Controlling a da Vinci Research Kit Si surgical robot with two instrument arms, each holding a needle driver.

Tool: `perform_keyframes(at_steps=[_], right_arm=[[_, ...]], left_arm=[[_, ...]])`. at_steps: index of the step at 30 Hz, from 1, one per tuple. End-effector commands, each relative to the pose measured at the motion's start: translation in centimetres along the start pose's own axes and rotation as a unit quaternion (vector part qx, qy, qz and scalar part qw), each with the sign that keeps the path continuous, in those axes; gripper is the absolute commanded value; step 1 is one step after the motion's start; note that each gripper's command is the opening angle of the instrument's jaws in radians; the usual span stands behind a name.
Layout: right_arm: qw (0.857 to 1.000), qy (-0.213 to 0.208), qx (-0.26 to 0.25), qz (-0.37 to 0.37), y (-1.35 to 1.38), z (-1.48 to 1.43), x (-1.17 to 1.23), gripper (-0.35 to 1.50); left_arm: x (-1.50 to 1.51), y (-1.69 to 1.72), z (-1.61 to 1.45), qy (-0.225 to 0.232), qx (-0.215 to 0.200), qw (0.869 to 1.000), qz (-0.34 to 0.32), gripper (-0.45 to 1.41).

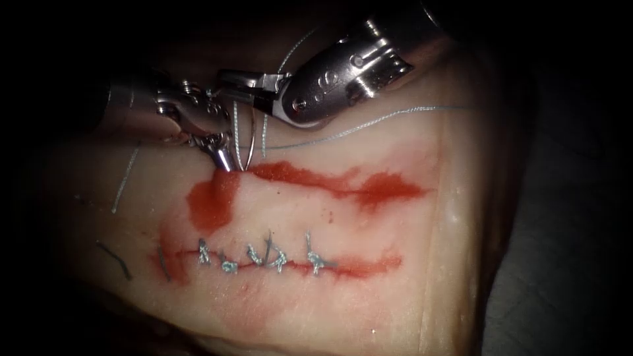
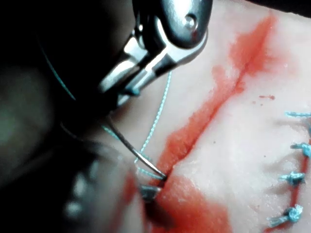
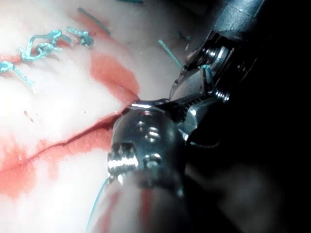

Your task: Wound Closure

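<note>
The tissue (image 1: 369,296) bears an open upper cut (image 1: 330,181) with red fluid along it. My right tool (image 1: 264,92) comes in from the upper right, shut on the curved needle (image 1: 250,142) near its back end. The needle's tip (image 2: 160,175) touches the tissue at the far edge of the cut's left end. My left tool (image 1: 221,157) points down beside it, its jaws shut on the tissue edge (image 2: 148,193), which bulges up a little. Blue thread (image 1: 395,115) trails off to the right. In the right wrist view the right tool (image 3: 187,99) sits above the cut (image 3: 73,141).
A lower cut (image 1: 264,260) is held closed by several knotted stitches (image 3: 43,43). Loose cut ends of thread lie at the left (image 1: 125,178) and lower left (image 1: 115,260). A red fluid patch (image 1: 211,201) spreads below the left tool.
</note>
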Motion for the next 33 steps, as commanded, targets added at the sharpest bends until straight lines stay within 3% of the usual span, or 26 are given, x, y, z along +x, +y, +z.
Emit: perform_keyframes(at_steps=[1, 15, 33], right_arm=[[1.000, -0.001, 0.003, 0.003, -0.02, 0.11, 0.01, -0.35], [0.996, 0.006, 0.069, 0.057, -0.04, 0.08, 0.01, -0.35], [0.986, -0.007, 0.077, 0.145, -0.01, 0.09, 0.02, -0.35]], left_arm=[[-0.04, 0.07, -0.01, 0.001, 0.000, 1.000, 0.000, -0.45], [-0.04, 0.07, 0.01, 0.000, -0.001, 1.000, -0.002, -0.45], [-0.04, 0.07, 0.01, 0.001, -0.001, 1.000, -0.002, -0.45]])
